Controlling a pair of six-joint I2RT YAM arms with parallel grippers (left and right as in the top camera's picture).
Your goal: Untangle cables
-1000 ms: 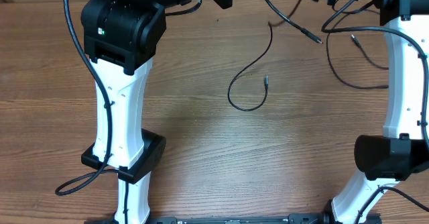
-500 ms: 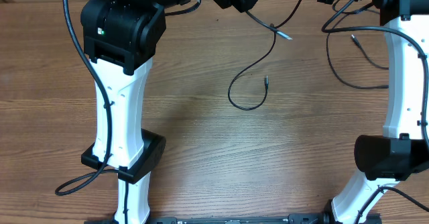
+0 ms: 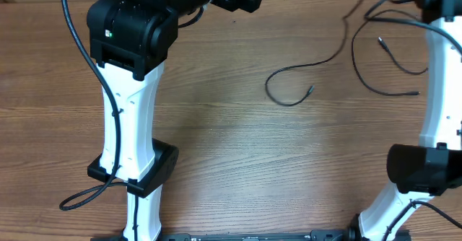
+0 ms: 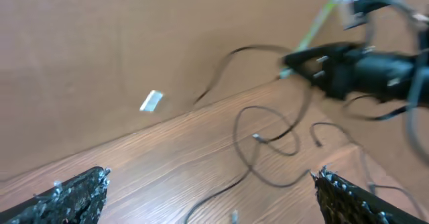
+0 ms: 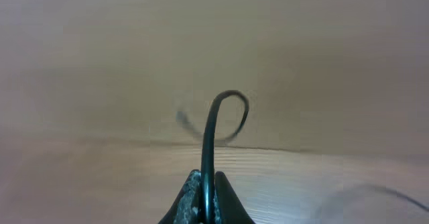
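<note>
Nearest in the right wrist view: right gripper (image 5: 206, 187) clamped shut on the held cable (image 5: 208, 150), with the thin black strand squeezed between the two fingertips, standing straight up from them and curling over into a small hook at the top. Beyond that, only blurred wooden table (image 5: 322, 184), a tan backdrop and another blurred dark cable at lower right.

Nearest in the left wrist view: left gripper (image 4: 211, 197) spread wide, one fingertip at each lower corner of the frame, gripping no strand. Just past the gap, on the wood, loose cables (image 4: 268, 142) crossing one another, with small plug ends beside them, well clear of both fingertips. Farther back and above the table, the right gripper again, blurred, with a strand arcing away from its tip toward the left.

From overhead, near edge to far: first the two arm bases. Then, in mid-table, the looped cable (image 3: 278, 100), lying as an open curl with its plug end pointing right and its tail climbing toward the top edge beside the right arm (image 3: 437, 75). To the right of it, a second cable (image 3: 390, 94) bending under that arm, apart from the loop. At the far edge, the black body of the left gripper, up and left of the loop and touching neither strand. Right gripper's jaws out of frame in this view.
</note>
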